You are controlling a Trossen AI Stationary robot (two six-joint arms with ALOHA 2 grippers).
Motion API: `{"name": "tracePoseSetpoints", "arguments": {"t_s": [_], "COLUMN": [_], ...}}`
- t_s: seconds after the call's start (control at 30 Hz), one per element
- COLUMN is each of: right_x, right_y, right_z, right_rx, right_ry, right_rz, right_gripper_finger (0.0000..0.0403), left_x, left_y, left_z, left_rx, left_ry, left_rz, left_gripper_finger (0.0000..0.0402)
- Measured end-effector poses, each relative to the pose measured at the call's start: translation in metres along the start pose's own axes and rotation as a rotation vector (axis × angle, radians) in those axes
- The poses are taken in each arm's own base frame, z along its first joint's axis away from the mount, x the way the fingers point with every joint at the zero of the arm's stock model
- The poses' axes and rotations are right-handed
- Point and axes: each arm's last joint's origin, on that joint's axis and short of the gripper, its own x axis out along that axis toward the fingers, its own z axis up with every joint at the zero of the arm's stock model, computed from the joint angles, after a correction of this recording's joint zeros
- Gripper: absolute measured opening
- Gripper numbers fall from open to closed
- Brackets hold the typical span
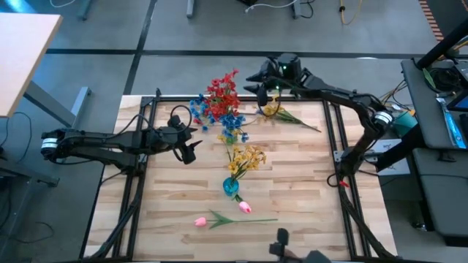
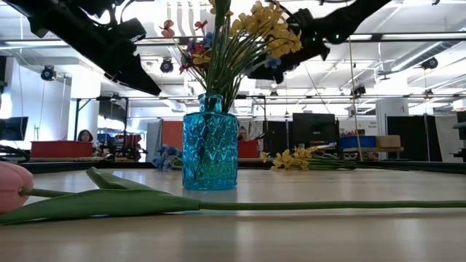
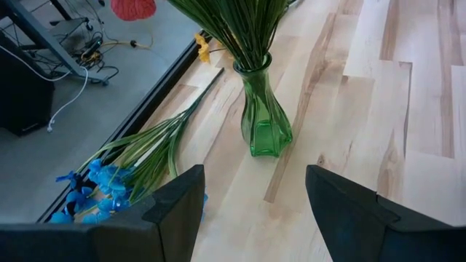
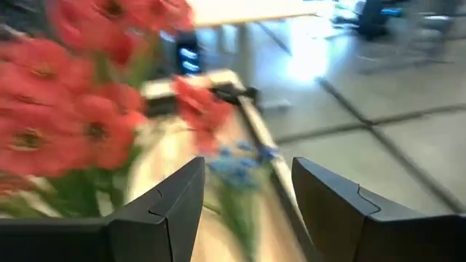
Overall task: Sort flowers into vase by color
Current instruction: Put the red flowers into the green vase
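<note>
Red flowers (image 1: 221,93) stand in a green vase (image 3: 263,125) at the table's far middle. Yellow flowers (image 1: 247,156) stand in a blue vase (image 1: 231,186) at the centre. Blue sprays (image 1: 197,109) lie flat on the wood beside the green vase, and more blue blossoms (image 1: 232,126) show between the two vases. A yellow spray (image 1: 276,111) lies at the far right. One pink tulip lies near the front edge; another stands in the blue vase. My right gripper (image 4: 247,196) hangs open just right of the red flowers. My left gripper (image 3: 255,211) hangs open left of the vases, holding nothing.
A black metal frame (image 1: 333,139) runs along the table's edges. The long tulip stem (image 2: 291,206) lies across the near part of the table in front of the blue vase (image 2: 210,142). Bare wood (image 1: 300,175) lies right of the blue vase.
</note>
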Motion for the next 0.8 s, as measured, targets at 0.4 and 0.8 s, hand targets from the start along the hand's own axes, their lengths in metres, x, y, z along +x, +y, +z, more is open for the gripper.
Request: {"name": "tracePoseSetpoints", "arguments": {"t_s": [0.4, 0.8], "right_x": [0.025, 0.021], "right_y": [-0.009, 0.009], "right_z": [-0.028, -0.012], "right_rx": [0.059, 0.028], "right_ry": [0.008, -0.023], "right_rz": [0.247, 0.281], "right_gripper_finger": [0.0199, 0.0199], "left_x": [0.005, 0.042], "left_y": [-0.007, 0.040], "left_z": [0.015, -0.024], "left_rx": [0.061, -0.153], "left_ry": [-0.211, -0.508], "left_rz": [-0.215, -0.082], "left_gripper_finger": [0.0223, 0.0211]}}
